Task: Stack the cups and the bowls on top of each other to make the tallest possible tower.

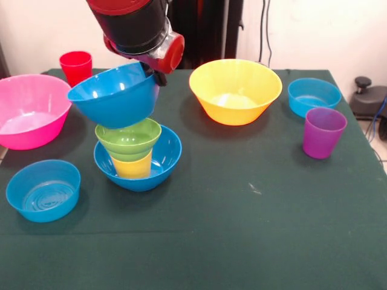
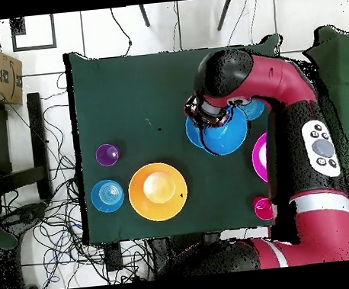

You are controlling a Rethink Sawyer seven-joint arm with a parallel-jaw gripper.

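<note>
Three pieces already stand nested mid-bench: a blue base bowl [image 1: 140, 163], yellow cup [image 1: 133, 166] and green bowl [image 1: 128, 138]. My end effector [image 1: 158, 75] pinches the rim of a second blue bowl [image 1: 113, 95], holding it tilted just over the green one. Released at this slant, I judge it could slide off or tip the stack. The purple cup [image 1: 323, 132] waits near the bench edge.

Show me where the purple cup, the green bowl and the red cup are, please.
purple cup [image 1: 323, 133], front view, on its side wall.
green bowl [image 1: 128, 138], front view, on its inner wall.
red cup [image 1: 76, 67], front view, on its outer wall.
</note>
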